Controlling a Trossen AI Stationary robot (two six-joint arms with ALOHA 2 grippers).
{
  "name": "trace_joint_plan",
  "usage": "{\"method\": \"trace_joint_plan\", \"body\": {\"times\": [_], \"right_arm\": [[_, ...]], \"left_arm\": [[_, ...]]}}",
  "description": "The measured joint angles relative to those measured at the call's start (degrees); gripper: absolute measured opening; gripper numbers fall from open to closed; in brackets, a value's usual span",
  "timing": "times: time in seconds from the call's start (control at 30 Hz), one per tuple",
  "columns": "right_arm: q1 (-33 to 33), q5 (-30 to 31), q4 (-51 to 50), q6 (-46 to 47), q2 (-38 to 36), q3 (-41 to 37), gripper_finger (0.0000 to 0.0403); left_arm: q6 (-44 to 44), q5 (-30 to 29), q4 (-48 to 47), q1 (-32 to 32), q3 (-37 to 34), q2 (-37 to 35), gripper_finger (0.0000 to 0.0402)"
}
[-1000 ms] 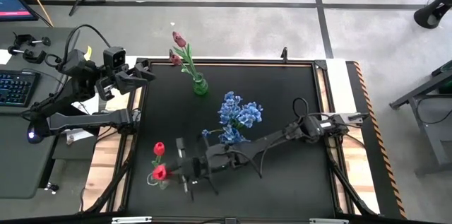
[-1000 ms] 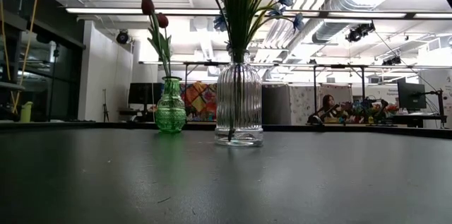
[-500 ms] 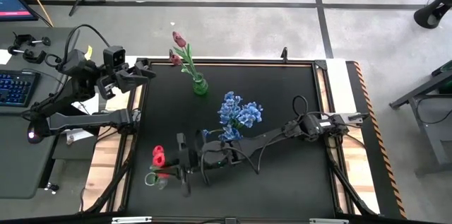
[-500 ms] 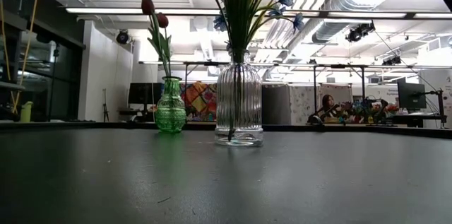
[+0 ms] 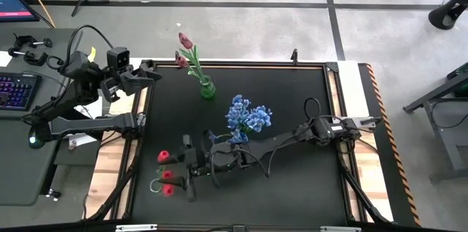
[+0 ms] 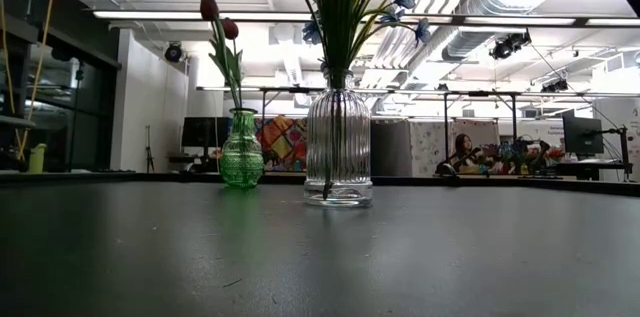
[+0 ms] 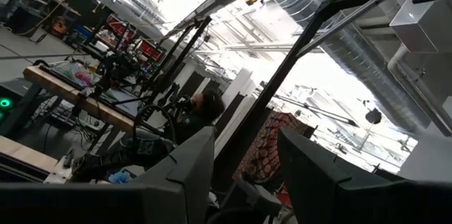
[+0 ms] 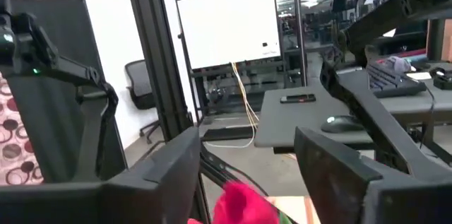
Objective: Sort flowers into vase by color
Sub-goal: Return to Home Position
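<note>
Red tulips cluster at the table's near left, beside a pale ring that looks like a vase's mouth. My right gripper reaches there from the right and stands open. A red blossom shows low between its fingers; I cannot tell whether they touch it. Blue flowers stand in a clear ribbed vase at mid-table. Dark pink tulips stand in a green vase at the far side. My left gripper waits open at the far left corner.
Bare dark tabletop lies at the far right. A keyboard sits beyond the table's left edge. My right arm stretches across the table just near of the blue flowers. A person sits far back in the room.
My right gripper has shifted a little toward the table's left edge at the near-left tulips. The red blossoms there have changed places: one stays farther off, and others now show beside the pale ring.
</note>
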Motion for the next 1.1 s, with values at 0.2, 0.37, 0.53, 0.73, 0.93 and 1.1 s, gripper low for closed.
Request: {"method": "trace_joint_plan", "body": {"times": [0.2,0.37,0.53,0.73,0.93,1.1], "right_arm": [[0.0,-1.0,-9.0,-2.3,-0.8,3.6,0.0237],[-0.3,-1.3,-17.8,-4.1,-4.9,2.3,0.0238],[-1.0,-1.4,-21.8,-5.2,-11.0,2.4,0.0238],[-1.6,-1.5,-30.8,-6.2,-18.4,2.4,0.0231],[-2.3,3.3,-40.9,-4.9,-24.9,2.4,0.0201],[-2.3,11.5,-53.1,0.7,-28.9,2.4,0.0136]], "left_arm": [[0.0,0.0,0.0,0.0,0.0,0.0,0.0142],[0.6,0.0,0.0,0.0,0.0,0.0,0.0142],[5.1,-0.5,0.0,0.0,0.0,0.0,0.0142],[12.4,0.1,-0.4,0.0,0.0,1.1,0.0142],[22.5,4.0,-3.3,-0.3,-1.1,1.5,0.0142],[23.1,6.2,2.0,-3.7,-9.6,-3.0,0.013]]}}
